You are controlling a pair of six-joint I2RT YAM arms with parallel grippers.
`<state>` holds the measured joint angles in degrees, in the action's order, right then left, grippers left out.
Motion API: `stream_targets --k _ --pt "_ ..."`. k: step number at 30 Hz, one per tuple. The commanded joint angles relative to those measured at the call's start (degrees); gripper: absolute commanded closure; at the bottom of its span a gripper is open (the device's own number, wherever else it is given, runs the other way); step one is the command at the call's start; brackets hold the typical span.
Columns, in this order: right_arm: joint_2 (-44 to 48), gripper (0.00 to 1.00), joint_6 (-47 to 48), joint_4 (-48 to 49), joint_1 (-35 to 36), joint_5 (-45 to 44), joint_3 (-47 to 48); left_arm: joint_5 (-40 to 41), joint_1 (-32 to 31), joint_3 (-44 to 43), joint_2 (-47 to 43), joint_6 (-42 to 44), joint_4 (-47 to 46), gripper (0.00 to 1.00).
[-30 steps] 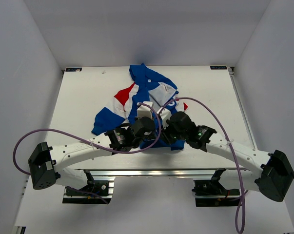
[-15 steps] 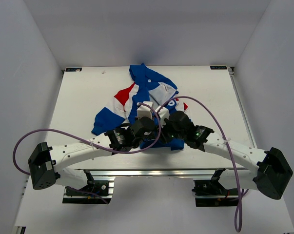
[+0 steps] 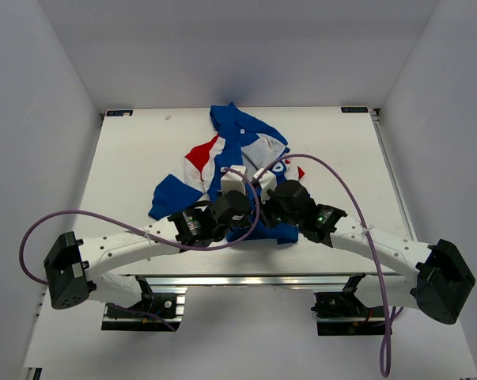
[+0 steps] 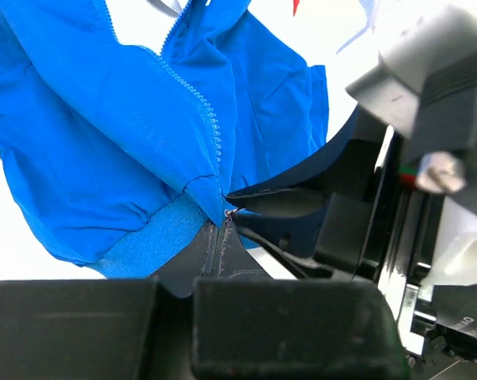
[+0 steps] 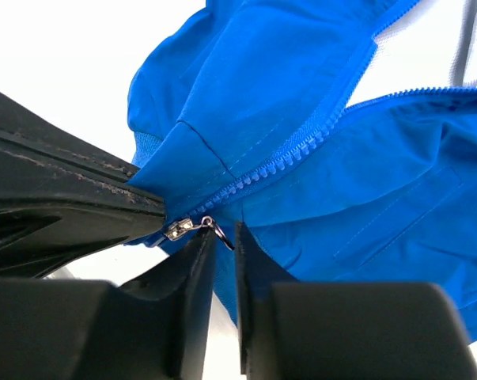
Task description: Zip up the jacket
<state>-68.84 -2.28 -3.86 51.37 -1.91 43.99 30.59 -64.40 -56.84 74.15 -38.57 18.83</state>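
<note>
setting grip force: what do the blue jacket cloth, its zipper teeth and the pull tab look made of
The royal-blue jacket looks like thin woven synthetic, perhaps nylon: smooth, faint sheen, soft creases. The blue zipper teeth look like moulded plastic, matte, cloth-coloured. The small silvery pull tab looks like metal: bright glints.

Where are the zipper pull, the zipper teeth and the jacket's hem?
zipper pull [image 5: 180, 229], right wrist view, on its silver body.
zipper teeth [image 5: 301, 146], right wrist view, middle of the row.
hem [image 4: 147, 241], left wrist view, on the ribbed band.
</note>
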Motion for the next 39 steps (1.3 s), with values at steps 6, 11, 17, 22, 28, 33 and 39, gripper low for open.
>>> stream_targets --k 6,11,17,22,28,33,39 --pt "1.9 0.95 1.5 5.1 -0.1 -0.5 -0.7 -0.5 -0.4 0.2 -2.6 -0.2 -1.2 1.0" --pt "2.1 1.0 1.4 4.7 -0.2 -0.7 -0.3 -0.4 -0.4 -0.3 -2.2 -0.1 -0.2 1.0" --pt "1.0 1.0 -0.6 1.0 -0.2 -8.6 2.9 0.5 -0.4 -0.8 -2.3 -0.1 3.1 1.0" --pt "-0.3 1.0 -1.8 -1.9 -0.2 -13.0 6.4 -0.7 -0.4 -0.4 -2.6 0.8 4.5 1.0" --pt "-2.6 1.0 0.6 -3.4 -0.2 -13.0 9.2 -3.2 -0.4 -0.3 -2.6 2.4 4.6 1.0" --pt "-1.7 1.0 1.2 -7.5 -0.2 -4.6 10.2 0.9 -0.4 -2.7 -2.1 2.0 7.4 0.72" --pt "-0.9 1.0 0.0 -9.8 -0.2 4.7 8.7 1.8 -0.4 -4.9 -3.0 -2.5 10.3 0.49"
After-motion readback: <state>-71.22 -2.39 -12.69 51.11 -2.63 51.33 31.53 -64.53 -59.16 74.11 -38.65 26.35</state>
